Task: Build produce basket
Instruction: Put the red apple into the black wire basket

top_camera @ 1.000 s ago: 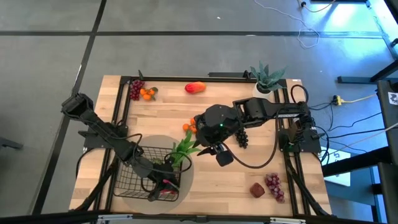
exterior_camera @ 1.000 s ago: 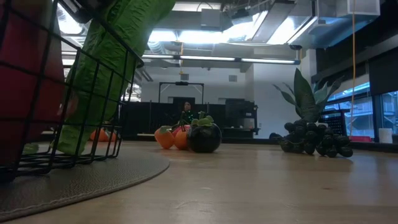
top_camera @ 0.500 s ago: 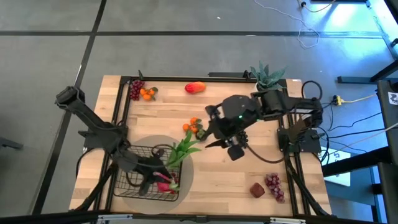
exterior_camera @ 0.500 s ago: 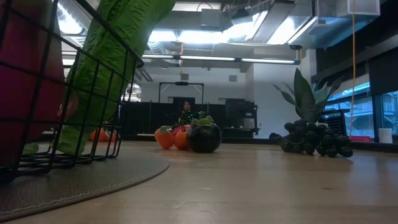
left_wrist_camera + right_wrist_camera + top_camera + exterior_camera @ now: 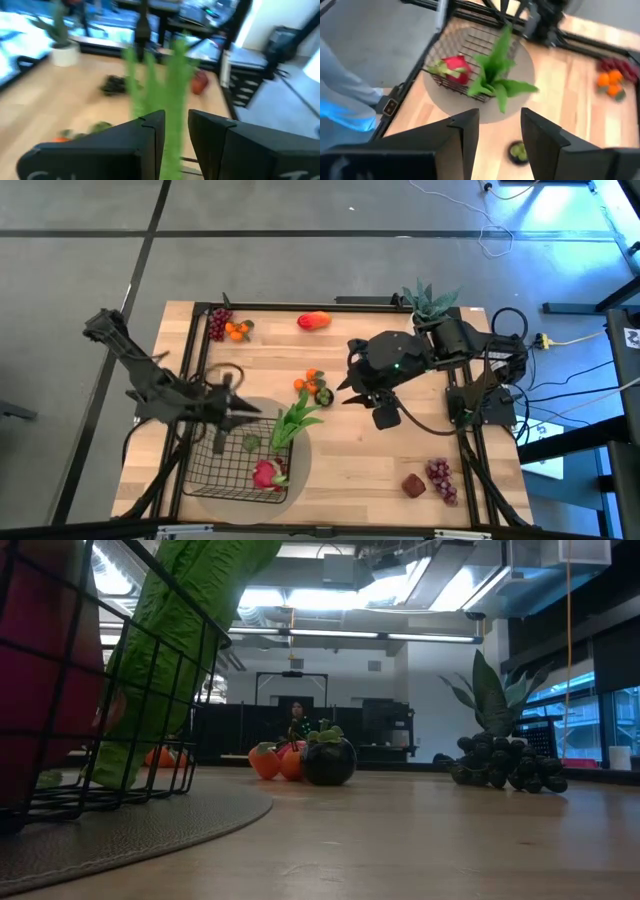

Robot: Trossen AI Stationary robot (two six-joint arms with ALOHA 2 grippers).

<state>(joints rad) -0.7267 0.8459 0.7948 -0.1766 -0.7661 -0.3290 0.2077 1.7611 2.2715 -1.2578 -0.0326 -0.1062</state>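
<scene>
The black wire basket (image 5: 215,468) stands on a round grey mat. A pink dragon fruit (image 5: 265,473) lies in its near right corner. A green leafy stalk (image 5: 293,423) leans out over the basket's right rim. My left gripper (image 5: 245,410) hovers above the basket's far edge, pointing toward the stalk. Its fingers (image 5: 176,117) stand slightly apart with nothing between them. My right gripper (image 5: 350,395) is open and empty in the air right of the stalk, and looks down on the basket (image 5: 470,40), the dragon fruit (image 5: 454,67) and the stalk (image 5: 497,75).
Small oranges and a dark round fruit (image 5: 312,385) lie mid-table. Red grapes and oranges (image 5: 228,328) and a mango (image 5: 313,321) lie along the far edge. A potted plant (image 5: 430,305) stands far right. Dark grapes (image 5: 505,772) show in the low view. Purple grapes (image 5: 440,478) lie near right.
My left gripper has risen out of the basket and gone toward the far edge, tipping from downward to nearly level. The dragon fruit stays in the basket's near right corner. My right gripper has drawn up and toward the table's right, away from the stalk.
</scene>
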